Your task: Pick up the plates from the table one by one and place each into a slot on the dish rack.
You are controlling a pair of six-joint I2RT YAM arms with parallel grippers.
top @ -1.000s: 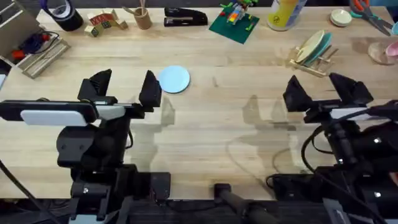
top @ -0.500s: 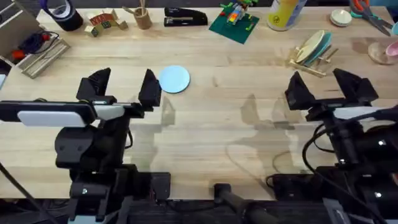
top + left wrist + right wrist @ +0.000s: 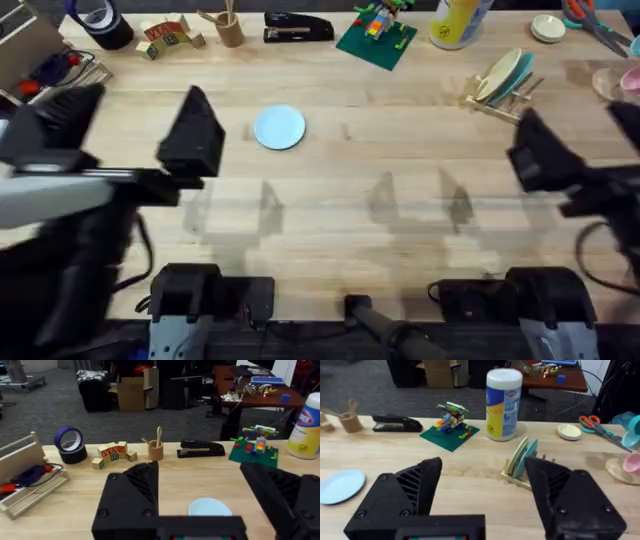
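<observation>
Both claws, L [image 3: 125, 125] & R [image 3: 590, 140], are hanging wide open w/ nothing in them. Blue plate [image 3: 279, 127] is lying flat on table [image 3: 400, 150]; 2 plates [image 3: 505, 75] are standing in rack [image 3: 497, 100].

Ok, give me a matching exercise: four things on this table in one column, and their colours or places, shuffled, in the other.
Things:
1. lone plate
2. dish rack
3. stapler
4. tape roll

Descriptions:
A. black, at the far edge near the middle
B. light blue, flat on the table
C. dark, at the far left corner
D. light wood, far right, holding two plates on edge

Pairs: 1-B, 2-D, 3-A, 4-C
</observation>
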